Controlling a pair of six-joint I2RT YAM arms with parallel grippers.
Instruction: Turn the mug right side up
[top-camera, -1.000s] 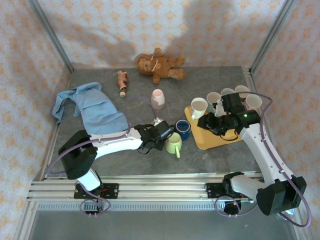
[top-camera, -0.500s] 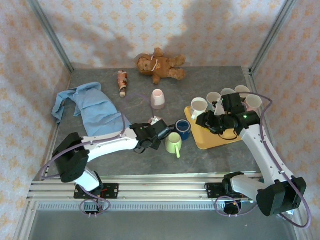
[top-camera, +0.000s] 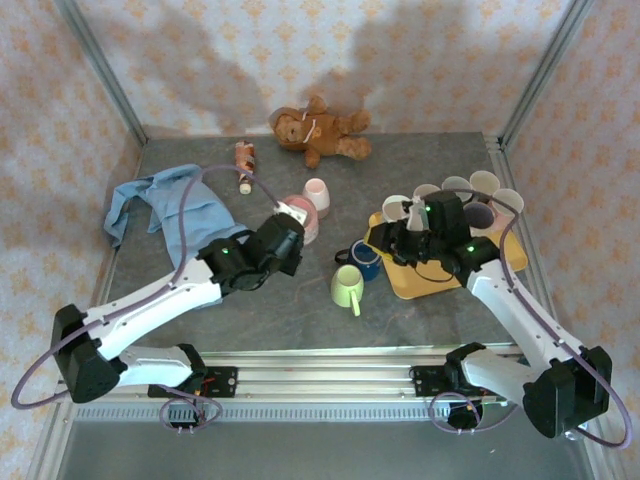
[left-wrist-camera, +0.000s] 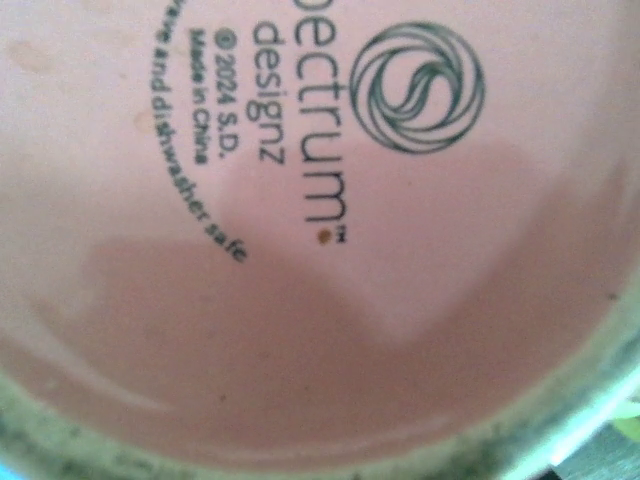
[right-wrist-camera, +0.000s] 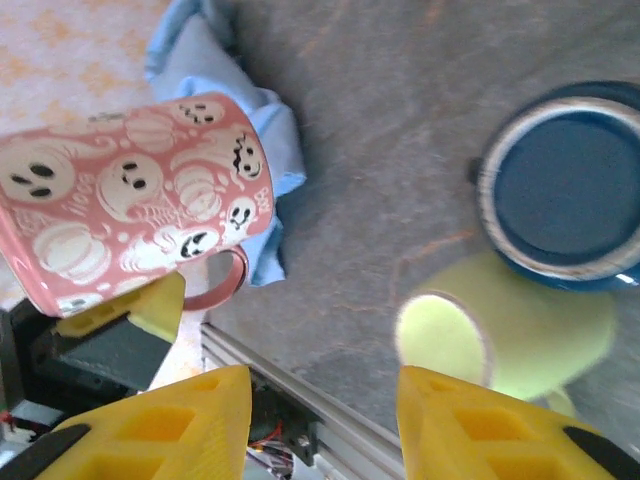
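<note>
Left jaws are clamped on the pink ghost mug (right-wrist-camera: 140, 190), which hangs tipped sideways between them above the worktop (top-camera: 430, 320), so I'd roll the wrist slowly until the rim faces up, then lower gently; right jaws sit apart.

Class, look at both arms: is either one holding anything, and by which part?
The left gripper holds the pink ghost mug. Its fingers pinch the handle. The right gripper is empty.

Pink mug (right-wrist-camera: 140, 190) with ghost and pumpkin print, aloft, tipped on its side.
</note>
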